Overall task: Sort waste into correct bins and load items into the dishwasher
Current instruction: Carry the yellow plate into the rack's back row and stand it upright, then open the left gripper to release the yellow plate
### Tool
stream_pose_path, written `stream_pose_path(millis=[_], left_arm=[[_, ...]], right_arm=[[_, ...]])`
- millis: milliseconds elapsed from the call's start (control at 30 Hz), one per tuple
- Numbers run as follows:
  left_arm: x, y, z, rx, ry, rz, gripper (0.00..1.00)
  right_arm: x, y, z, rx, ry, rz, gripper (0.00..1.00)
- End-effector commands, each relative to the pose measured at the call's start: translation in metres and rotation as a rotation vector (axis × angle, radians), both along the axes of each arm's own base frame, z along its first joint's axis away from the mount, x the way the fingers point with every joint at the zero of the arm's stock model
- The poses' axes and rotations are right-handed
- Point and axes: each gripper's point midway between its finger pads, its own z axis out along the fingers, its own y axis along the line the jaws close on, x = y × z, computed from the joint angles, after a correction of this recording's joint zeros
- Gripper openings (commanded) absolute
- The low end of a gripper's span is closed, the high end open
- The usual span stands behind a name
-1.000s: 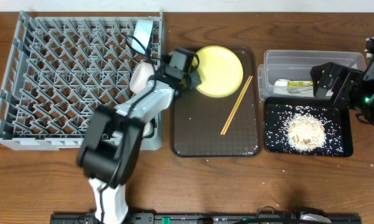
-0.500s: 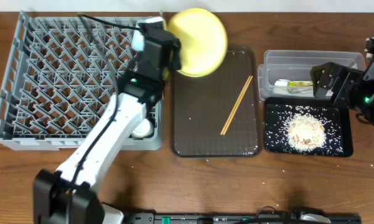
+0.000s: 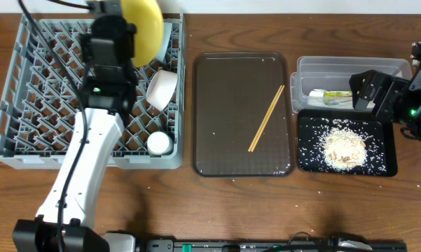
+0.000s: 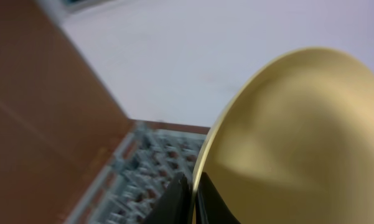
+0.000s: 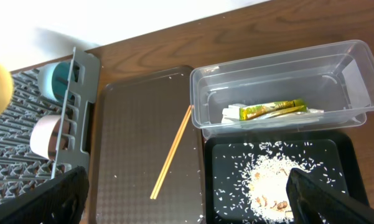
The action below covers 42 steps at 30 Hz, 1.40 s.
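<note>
The round yellow plate [image 3: 143,26] is up in the air over the far edge of the table, towards its far left corner, standing on edge above the back wall of the grey dish rack [image 3: 14,105]. We see the left gripper [image 4: 193,194] nearly shut on it: its two dark fingers [image 4: 177,199] pinch the plate's rim from either side, low on the plate in the left wrist view.

Inside the rack, near its right wall, a white bowl [image 3: 161,87] lies tilted among the pegs and a small white cup [image 3: 159,143] sits near the rack's front right corner. A light blue bowl [image 3: 167,33] stands just beside the plate at the rack's back right corner.

The dark brown serving tray [image 3: 224,140] lies in the middle of the table, with the wooden chopsticks [image 3: 266,119] lying diagonally on its right half and a few rice grains scattered on it.

Towards the right edge of the table, the clear plastic tub [image 3: 305,70] holds the green-and-yellow wrapper [image 5: 274,110] and a white napkin [image 5: 235,113]. The black tray [image 3: 305,157] sits just in front of it, touching or nearly so, with the rice scraps [image 3: 343,147] piled and strewn in it.

The right gripper [image 5: 187,180] hangs above these two bins with its jaws spread wide, holding nothing.
</note>
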Motion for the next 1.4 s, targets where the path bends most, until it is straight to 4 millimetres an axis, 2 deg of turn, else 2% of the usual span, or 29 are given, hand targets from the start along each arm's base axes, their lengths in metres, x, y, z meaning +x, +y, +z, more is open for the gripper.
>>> stream_pose_path(millis=[0, 133, 300, 500, 700, 900, 1000, 1133, 1167, 1267, 1367], left_arm=[[0.007, 0.026, -0.003, 0.088, 0.034, 0.049, 0.08], [0.022, 0.037, -0.02, 0.151, 0.076, 0.054, 0.08], [0.047, 0.037, -0.049, 0.211, 0.11, 0.042, 0.07], [0.071, 0.039, -0.068, 0.279, 0.096, 0.045, 0.08], [0.083, 0.04, -0.085, 0.312, 0.102, 0.043, 0.07], [0.085, 0.04, -0.113, 0.292, 0.16, 0.038, 0.08], [0.085, 0.04, -0.13, 0.253, 0.182, 0.044, 0.17], [0.083, 0.04, -0.146, 0.186, 0.198, 0.062, 0.48], [0.082, 0.04, -0.148, 0.174, 0.199, 0.066, 0.51], [0.08, 0.04, -0.146, 0.152, 0.189, 0.074, 0.68], [0.075, 0.035, -0.126, 0.138, 0.168, 0.07, 0.8]], right_arm=[[0.0, -0.003, 0.001, -0.012, -0.004, -0.006, 0.99], [0.0, -0.003, 0.001, -0.012, -0.004, -0.006, 0.99], [0.0, -0.003, 0.001, -0.012, -0.004, -0.006, 0.99], [0.0, -0.003, 0.001, -0.012, -0.004, -0.006, 0.99], [0.0, -0.003, 0.001, -0.012, -0.004, -0.006, 0.99], [0.0, -0.003, 0.001, -0.012, -0.004, -0.006, 0.99], [0.0, -0.003, 0.001, -0.012, -0.004, -0.006, 0.99], [0.0, -0.003, 0.001, -0.012, -0.004, -0.006, 0.99], [0.0, -0.003, 0.001, -0.012, -0.004, -0.006, 0.99], [0.0, -0.003, 0.001, -0.012, -0.004, -0.006, 0.99], [0.0, -0.003, 0.001, -0.012, -0.004, -0.006, 0.99]])
